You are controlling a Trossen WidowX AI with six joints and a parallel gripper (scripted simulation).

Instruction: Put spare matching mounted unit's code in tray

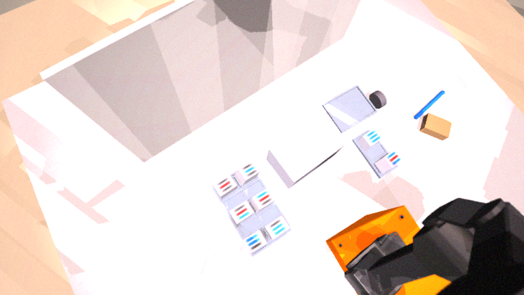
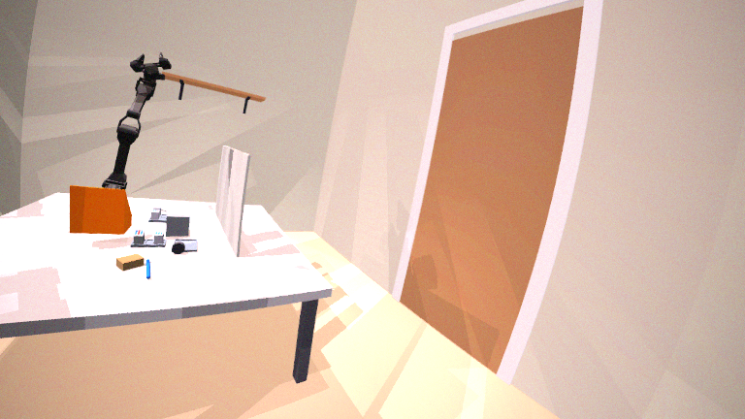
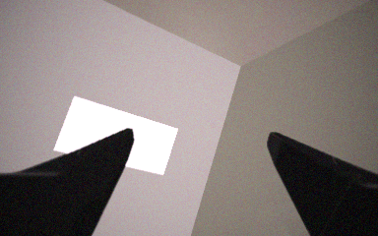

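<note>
While the pincer (image 2: 150, 60) (image 3: 200, 136) gapes high overhead, the tray (image 1: 349, 108) far below.

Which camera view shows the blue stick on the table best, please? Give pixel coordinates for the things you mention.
The top view, where the blue stick (image 1: 429, 104) (image 2: 147, 269) lies at full length beside the tan block (image 1: 435, 126) (image 2: 130, 262). The exterior view shows it small; the wrist view misses it.

Strays around my workspace

A blue pen (image 1: 429, 104) (image 2: 147, 269) lies just beside a tan block (image 1: 435, 126) (image 2: 130, 262) on my table (image 1: 475, 79) (image 2: 219, 288).
</note>
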